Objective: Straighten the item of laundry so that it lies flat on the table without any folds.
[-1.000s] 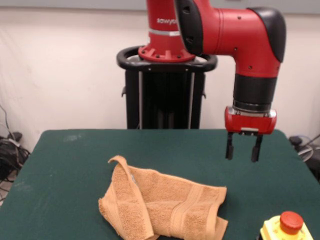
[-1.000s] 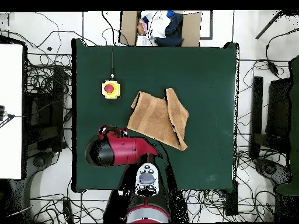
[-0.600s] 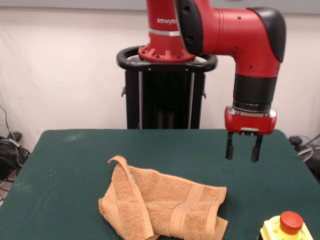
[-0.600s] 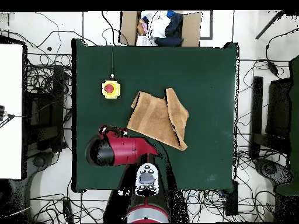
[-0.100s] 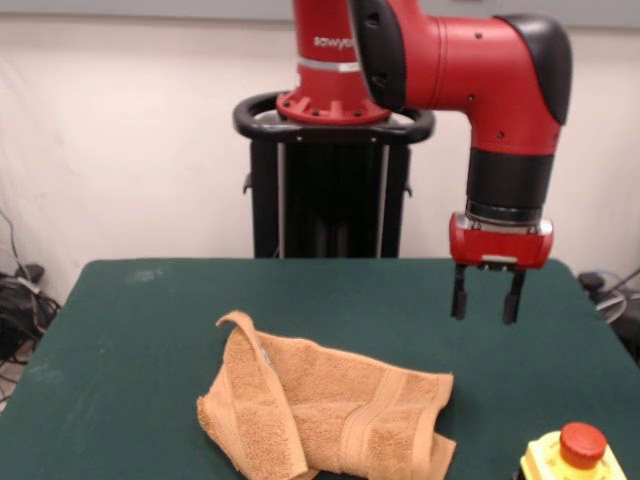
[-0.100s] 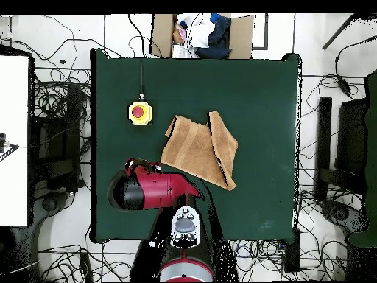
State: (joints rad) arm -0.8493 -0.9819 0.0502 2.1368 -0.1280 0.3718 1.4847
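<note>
Front: towel (image 5: 325,415) sits bunched on the bench (image 5: 140,330) with one side flap folded over the middle, gripper (image 5: 486,298) hanging empty, fingers apart, well off to its side. Overhead: the flap overlaps one end of the towel (image 6: 199,151), so flattening hasn't started; unfolding and smoothing all remain

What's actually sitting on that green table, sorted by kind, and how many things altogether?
Towels: 1, the orange-tan towel, lying folded over.
Button boxes: 1, the yellow box with a red button.
Total: 2 things on the table. The gripper hangs open above it, holding nothing.
</note>
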